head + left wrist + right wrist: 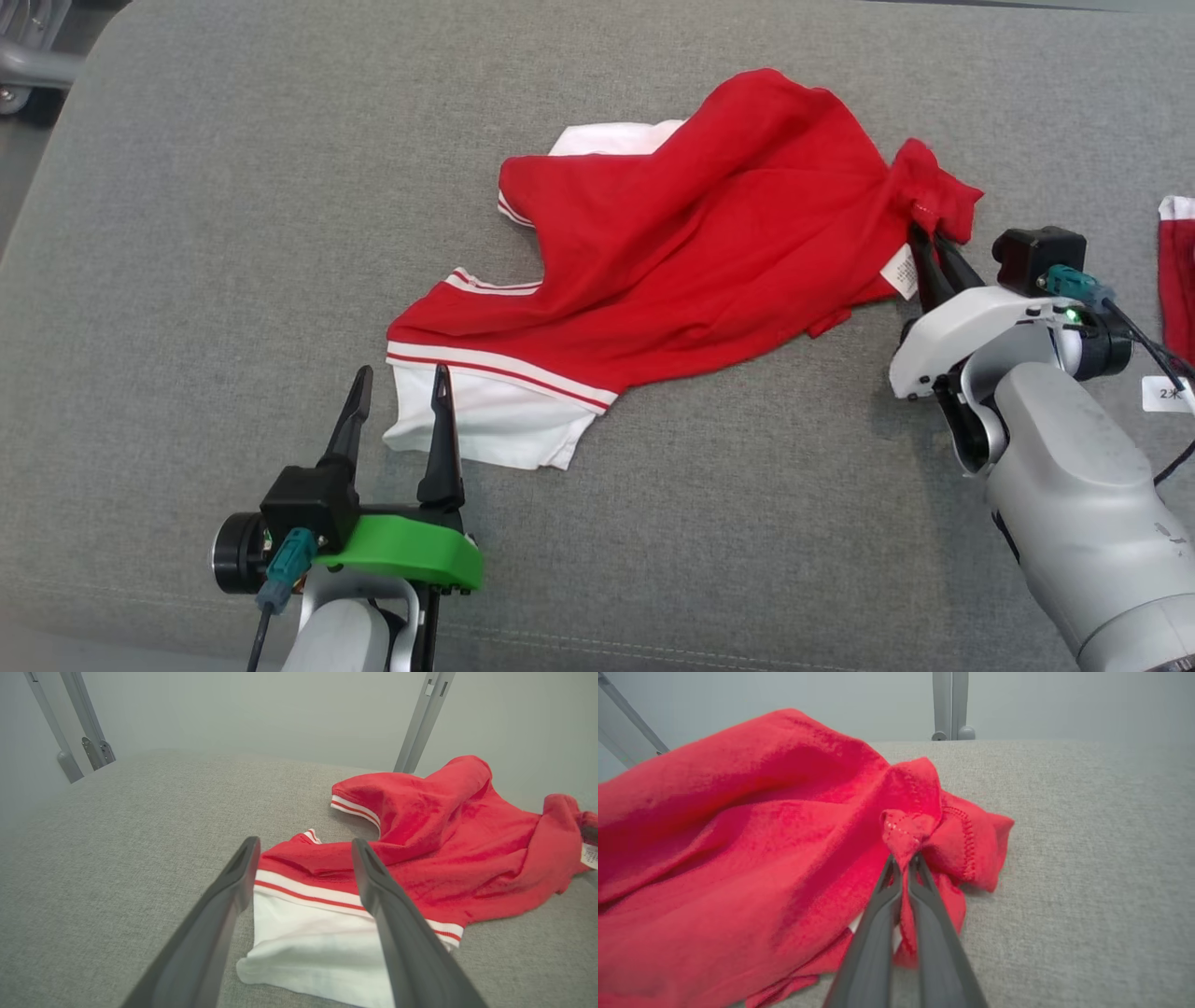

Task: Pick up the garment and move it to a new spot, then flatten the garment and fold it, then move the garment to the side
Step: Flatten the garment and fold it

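Pinches a bunched hem corner of the crumpled red knit garment with white striped trim [709, 243] in the right gripper [927, 241], jaws clenched on a small knot of cloth at the garment's right end. Leaves the rest sprawled across the middle of the grey fabric-covered counter [187, 280], with its white panel nearest the left gripper [401, 378]. Keeps that gripper's jaws spread wide, grasping nothing, framing the white edge; cannot tell whether touching. Reads as the end of a pull. Risks a slip: seems to catch only a thin fold near the tips, so a quick lift could pull it free. Risks drag too, since knit clings to woven upholstery, and hauling by one corner would twist the body into a rope, harder to flatten. Could snag the white care tag [901, 273] just beside the grip. Could also sweep into the second red cloth [1178, 280] at the counter's right edge if carried rightward.
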